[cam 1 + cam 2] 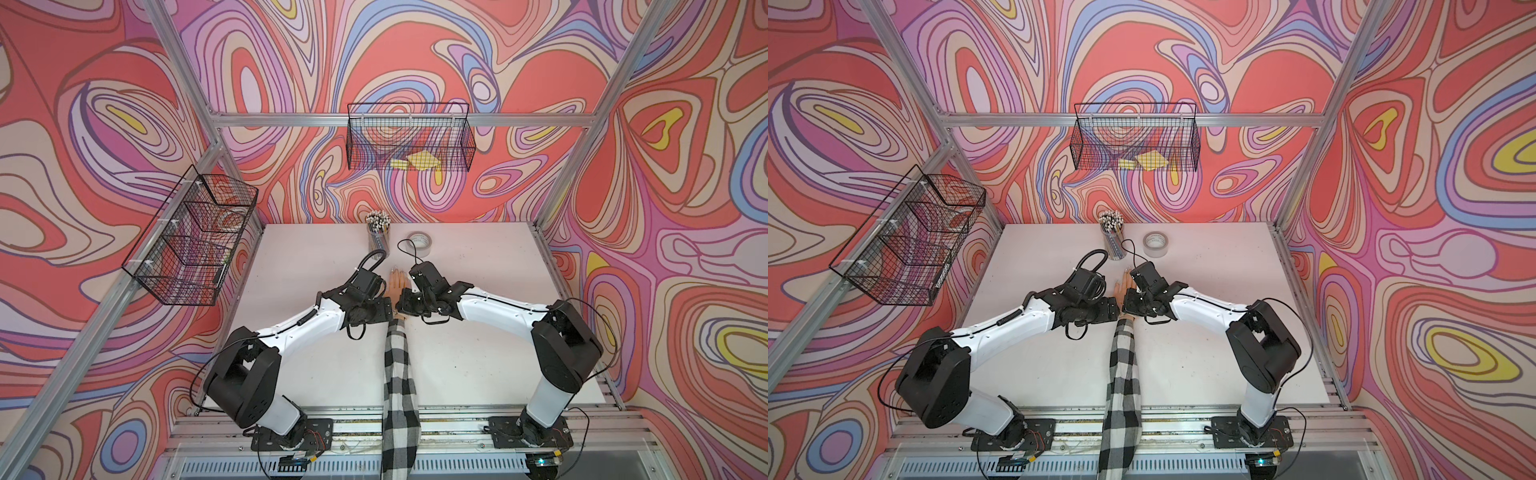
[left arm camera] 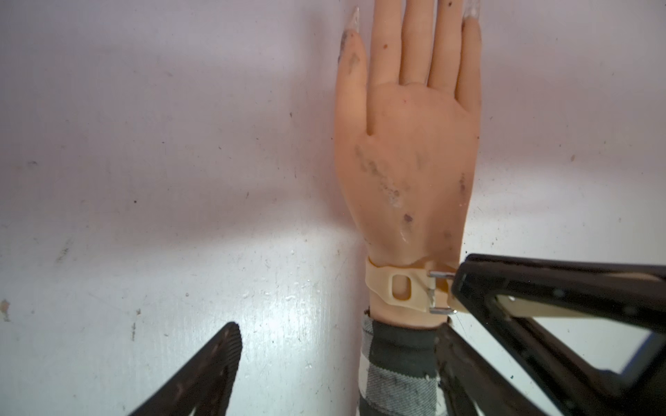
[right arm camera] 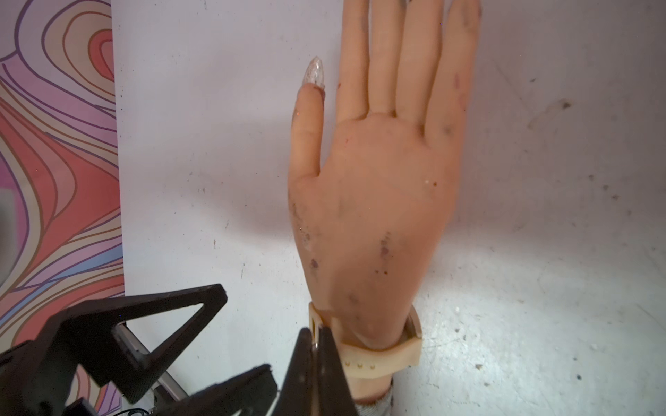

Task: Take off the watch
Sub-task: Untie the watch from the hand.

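The right fingers (image 3: 331, 371) are shown pressed together on the cream strap of the watch (image 3: 382, 360), pinched right beside its small metal buckle (image 2: 438, 293). The left fingers (image 2: 216, 367) are held wide apart with nothing gripped. One is poised over bare surface (image 1: 311, 257) and the other is set just beside a black-and-white checked sleeve (image 1: 399, 374); whether the cloth is touched cannot be told. The watch is worn around the wrist of a mannequin hand (image 2: 407, 162), between the heel of the hand and the cuff, with the strap's end out of the keeper loop (image 2: 389, 288). The hand is laid flat and palm up near the middle of the white surface, its long nails pointed toward the far wall, and its skin is marked with dark smudges. In both top views the wrist is covered by the two black wrist units, brought in from either side by the left arm (image 1: 299, 324) and the right arm (image 1: 498, 307). Beyond the hand, at the far edge, a cup of pencils (image 1: 378, 237) and a grey tape roll (image 1: 419, 242) are stood near each other. Two black wire baskets are hung on the swirl-patterned walls, one at the back (image 1: 409, 137) with yellow pieces (image 1: 419, 161) inside, one at the side (image 1: 191, 237).
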`<state>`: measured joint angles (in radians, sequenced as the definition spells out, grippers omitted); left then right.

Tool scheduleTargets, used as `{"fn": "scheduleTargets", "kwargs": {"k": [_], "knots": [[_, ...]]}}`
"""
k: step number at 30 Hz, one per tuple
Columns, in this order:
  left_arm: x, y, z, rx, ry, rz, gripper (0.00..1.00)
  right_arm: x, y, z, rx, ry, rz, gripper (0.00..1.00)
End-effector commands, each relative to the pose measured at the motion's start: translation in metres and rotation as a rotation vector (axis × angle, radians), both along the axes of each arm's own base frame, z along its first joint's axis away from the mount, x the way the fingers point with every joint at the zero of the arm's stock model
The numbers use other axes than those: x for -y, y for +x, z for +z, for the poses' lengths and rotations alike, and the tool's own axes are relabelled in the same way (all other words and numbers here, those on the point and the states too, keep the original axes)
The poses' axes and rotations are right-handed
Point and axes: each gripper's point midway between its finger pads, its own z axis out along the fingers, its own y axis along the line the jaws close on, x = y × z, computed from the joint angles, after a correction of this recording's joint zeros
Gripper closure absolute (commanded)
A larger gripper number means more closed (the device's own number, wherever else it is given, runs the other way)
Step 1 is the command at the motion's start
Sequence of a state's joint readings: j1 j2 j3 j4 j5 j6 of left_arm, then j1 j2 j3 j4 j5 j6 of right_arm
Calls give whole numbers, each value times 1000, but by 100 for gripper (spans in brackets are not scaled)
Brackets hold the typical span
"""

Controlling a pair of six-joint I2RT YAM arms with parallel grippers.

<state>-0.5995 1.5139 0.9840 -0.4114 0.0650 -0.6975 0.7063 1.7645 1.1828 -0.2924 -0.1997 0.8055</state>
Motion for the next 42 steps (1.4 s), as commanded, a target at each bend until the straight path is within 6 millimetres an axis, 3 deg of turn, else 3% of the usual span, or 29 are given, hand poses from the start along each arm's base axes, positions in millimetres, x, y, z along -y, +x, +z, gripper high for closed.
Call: {"fn": "scheduleTargets", "kwargs": {"k": [1, 5, 10, 19, 20, 28, 42], "knots": [[-10, -5, -4, -10, 32, 3, 14, -6, 9, -9, 16, 20, -7, 100], [-6, -2, -4, -10, 16, 3, 14, 0, 2, -29, -19, 2, -17, 100], [2, 2, -4, -9, -21, -2, 14, 9, -6, -38, -34, -13, -36, 100], [14, 6, -12, -34, -64, -8, 15, 17, -11, -40, -41, -36, -48, 100], [14, 6, -13, -36, -63, -6, 15, 17, -10, -28, -19, -22, -51, 100], [15, 6, -17, -42, -67, -8, 15, 30, -8, -11, 17, -60, -85, 98], [32, 13, -19, -53, -124, -28, 15, 37, -11, -22, 2, -99, -100, 100]]}}
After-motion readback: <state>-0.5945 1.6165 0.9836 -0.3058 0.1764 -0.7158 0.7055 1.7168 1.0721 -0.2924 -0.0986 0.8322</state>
